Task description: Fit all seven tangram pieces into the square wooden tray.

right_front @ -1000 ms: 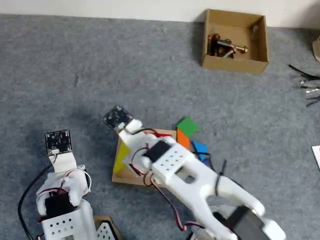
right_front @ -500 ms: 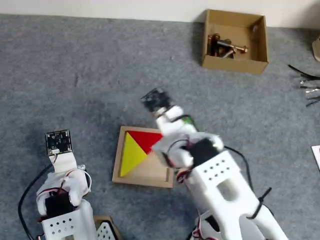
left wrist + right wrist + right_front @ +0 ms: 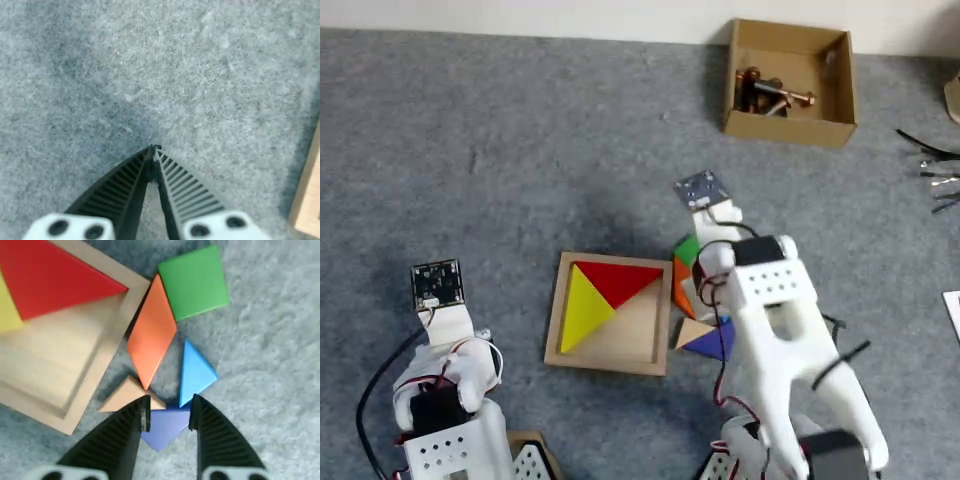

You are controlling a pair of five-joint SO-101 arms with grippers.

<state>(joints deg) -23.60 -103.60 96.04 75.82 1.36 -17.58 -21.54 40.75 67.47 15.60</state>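
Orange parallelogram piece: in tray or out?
Out: the orange parallelogram piece lies on the grey carpet beside the square wooden tray, next to the green square piece.

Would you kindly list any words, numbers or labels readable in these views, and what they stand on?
None can be read. The tangram pieces, wooden tray and cardboard box show no print; any marks on the arms' small circuit boards are too small to read.
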